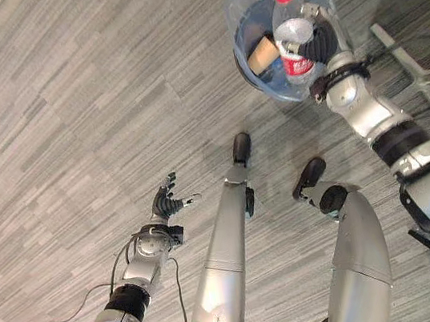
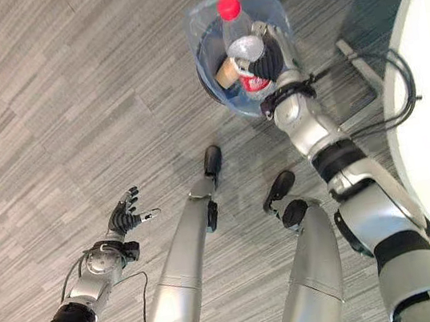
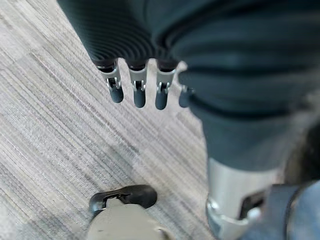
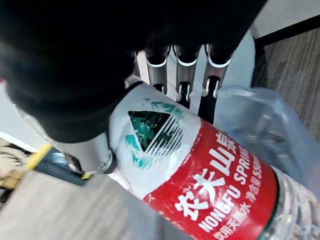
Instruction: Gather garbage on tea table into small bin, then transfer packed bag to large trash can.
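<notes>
The right hand [image 1: 324, 35] grips the bottle [image 1: 291, 28] over the bag; the left hand [image 1: 169, 203] hangs open, empty, well apart.

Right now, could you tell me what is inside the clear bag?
Inside the clear bag is a tan cardboard piece. The right robot hand holds a red-capped plastic bottle over the bag; anything beneath the bottle is covered.

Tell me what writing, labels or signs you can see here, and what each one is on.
Bottle, red band of its label: large white characters with smaller white capital letters beneath, brand print.
Same label, white part: a green triangular emblem, no words.
Bottle in the eye views: label print too small to read.
Clear bag and floor: no text.
</notes>
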`<state>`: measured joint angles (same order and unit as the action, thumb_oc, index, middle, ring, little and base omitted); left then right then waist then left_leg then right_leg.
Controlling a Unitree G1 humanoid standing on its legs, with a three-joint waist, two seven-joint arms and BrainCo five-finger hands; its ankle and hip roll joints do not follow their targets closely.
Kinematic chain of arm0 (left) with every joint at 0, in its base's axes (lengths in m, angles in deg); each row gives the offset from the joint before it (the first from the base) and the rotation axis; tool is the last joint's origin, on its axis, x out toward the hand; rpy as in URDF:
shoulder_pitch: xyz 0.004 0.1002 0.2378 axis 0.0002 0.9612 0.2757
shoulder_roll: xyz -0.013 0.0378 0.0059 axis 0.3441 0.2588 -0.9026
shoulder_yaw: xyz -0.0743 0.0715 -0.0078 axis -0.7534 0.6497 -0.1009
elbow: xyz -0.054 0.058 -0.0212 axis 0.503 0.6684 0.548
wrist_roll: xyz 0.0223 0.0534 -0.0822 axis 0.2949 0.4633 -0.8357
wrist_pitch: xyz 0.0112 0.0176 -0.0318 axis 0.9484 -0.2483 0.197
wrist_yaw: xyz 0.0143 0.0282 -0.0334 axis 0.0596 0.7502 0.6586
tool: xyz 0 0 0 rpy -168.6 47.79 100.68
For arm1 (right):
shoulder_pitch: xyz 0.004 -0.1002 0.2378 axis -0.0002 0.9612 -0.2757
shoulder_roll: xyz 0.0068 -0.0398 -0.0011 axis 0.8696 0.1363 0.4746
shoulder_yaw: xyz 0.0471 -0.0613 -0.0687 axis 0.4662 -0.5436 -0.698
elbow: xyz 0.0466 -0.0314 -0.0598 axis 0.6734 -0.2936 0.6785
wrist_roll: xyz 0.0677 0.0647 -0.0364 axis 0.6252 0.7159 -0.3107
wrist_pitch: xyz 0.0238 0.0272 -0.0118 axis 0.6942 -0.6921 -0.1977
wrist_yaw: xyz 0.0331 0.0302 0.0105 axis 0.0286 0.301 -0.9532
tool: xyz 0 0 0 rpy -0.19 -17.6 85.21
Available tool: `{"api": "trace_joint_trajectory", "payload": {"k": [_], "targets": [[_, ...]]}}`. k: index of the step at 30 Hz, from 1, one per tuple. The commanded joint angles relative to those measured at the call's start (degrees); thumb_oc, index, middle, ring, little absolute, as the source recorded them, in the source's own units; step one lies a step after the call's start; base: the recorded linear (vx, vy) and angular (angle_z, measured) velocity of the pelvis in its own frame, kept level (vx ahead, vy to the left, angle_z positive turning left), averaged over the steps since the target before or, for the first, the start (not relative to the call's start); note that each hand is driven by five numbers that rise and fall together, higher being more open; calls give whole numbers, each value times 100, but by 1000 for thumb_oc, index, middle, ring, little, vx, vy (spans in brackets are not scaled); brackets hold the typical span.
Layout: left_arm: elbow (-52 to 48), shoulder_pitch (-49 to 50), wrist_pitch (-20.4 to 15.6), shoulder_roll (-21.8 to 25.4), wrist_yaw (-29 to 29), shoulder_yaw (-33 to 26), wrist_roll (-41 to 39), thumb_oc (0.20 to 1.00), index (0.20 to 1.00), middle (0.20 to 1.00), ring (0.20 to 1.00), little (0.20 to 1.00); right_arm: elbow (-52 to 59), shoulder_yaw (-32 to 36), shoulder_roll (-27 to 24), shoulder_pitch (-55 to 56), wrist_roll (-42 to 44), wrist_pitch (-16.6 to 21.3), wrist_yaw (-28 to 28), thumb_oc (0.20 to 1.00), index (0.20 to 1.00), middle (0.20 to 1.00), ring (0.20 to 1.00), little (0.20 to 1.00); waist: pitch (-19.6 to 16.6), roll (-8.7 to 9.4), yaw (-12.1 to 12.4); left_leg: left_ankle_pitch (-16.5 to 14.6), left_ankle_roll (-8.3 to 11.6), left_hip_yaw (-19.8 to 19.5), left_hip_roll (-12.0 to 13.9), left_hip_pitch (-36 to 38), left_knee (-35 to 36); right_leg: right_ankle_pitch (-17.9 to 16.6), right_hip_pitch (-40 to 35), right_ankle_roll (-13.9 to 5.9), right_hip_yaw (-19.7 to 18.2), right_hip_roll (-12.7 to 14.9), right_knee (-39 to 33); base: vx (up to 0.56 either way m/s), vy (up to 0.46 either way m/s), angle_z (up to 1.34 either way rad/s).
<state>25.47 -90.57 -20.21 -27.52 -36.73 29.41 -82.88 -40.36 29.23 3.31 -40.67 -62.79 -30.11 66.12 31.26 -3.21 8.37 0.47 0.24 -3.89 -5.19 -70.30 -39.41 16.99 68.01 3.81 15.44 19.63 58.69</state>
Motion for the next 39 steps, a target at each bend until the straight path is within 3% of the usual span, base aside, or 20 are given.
{"api": "trace_joint_trajectory", "payload": {"k": [1,3,4,11,13,17,27,33,34,35,39], "targets": [[-38,470,-120,-41,-129,185,-248,1000,1000,1000,1000,1000,203,-197,-86,344,266,176,129,200,200,200,200,200,-739,-29,171,-964,-231,382,-91,203,-312,126,-129,-395,-668,-227,-729,55,8,3],[-54,408,-138,-55,-138,279,-259,1000,1000,1000,1000,1000,-28,-274,-114,173,362,179,151,200,200,200,200,200,-726,-47,192,-977,-248,375,-130,91,-383,137,-31,-399,-679,-183,-647,39,13,7],[-79,347,-143,-72,-156,376,-298,1000,1000,1000,1000,1000,-307,-366,-126,16,451,156,185,1000,1000,1000,1000,1000,-706,-67,216,-963,-251,360,-162,31,-392,155,20,-404,-675,-150,-608,37,16,10],[8,268,-137,-206,-233,345,-158,1000,1000,1000,1000,1000,-171,-600,-185,336,-22,90,270,1000,1000,1000,1000,1000,-759,-26,123,-905,-234,312,-203,159,-119,183,-90,-397,-584,-201,-722,26,-2,7],[43,332,-124,-248,-244,259,-73,1000,1000,1000,1000,1000,48,-992,-182,617,-785,-2,119,1000,1000,1000,1000,1000,-779,38,67,-928,-212,300,-139,261,-35,134,-183,-432,-561,-277,-840,20,-36,-4],[46,326,-150,-186,-235,291,-46,1000,1000,1000,1000,1000,-221,-1575,-98,493,-1479,-150,-86,1000,1000,1000,1000,1000,-717,51,52,-918,-176,282,-81,322,39,84,-246,-482,-548,-319,-944,15,-33,-9],[-82,139,-300,4,-336,525,-245,1000,1000,1000,1000,1000,-2013,-2122,368,-164,-1820,-479,-94,1000,1000,1000,1000,1000,-580,-138,229,-787,-152,244,-208,82,142,102,-3,-509,-553,-257,-882,4,-1,1],[-116,40,-321,11,-335,598,-317,1000,1000,1000,1000,1000,-2451,-2242,395,-254,-1833,-540,-199,1000,1000,1000,1000,1000,-524,-260,334,-735,-155,249,-294,-34,136,131,138,-500,-571,-185,-759,12,1,8],[-111,21,-320,8,-337,608,-314,1000,1000,1000,1000,1000,-2478,-2232,407,-250,-1810,-541,-233,385,385,385,385,385,-524,-271,341,-731,-160,248,-308,-47,128,132,152,-496,-577,-187,-740,9,-6,5],[-116,-1,-328,-15,-337,616,-327,1000,1000,1000,1000,1000,-2395,-2188,386,-239,-1696,-513,-255,200,200,200,200,200,-514,-265,337,-715,-163,248,-317,-61,119,118,160,-491,-583,-186,-727,2,3,6],[-75,-75,-295,-93,-365,593,-306,1000,1000,1000,1000,1000,-2136,-2093,358,-142,-1506,-454,-237,200,200,200,200,200,-500,-201,270,-712,-171,273,-289,-29,145,62,144,-502,-606,-235,-749,-10,10,7]]}}
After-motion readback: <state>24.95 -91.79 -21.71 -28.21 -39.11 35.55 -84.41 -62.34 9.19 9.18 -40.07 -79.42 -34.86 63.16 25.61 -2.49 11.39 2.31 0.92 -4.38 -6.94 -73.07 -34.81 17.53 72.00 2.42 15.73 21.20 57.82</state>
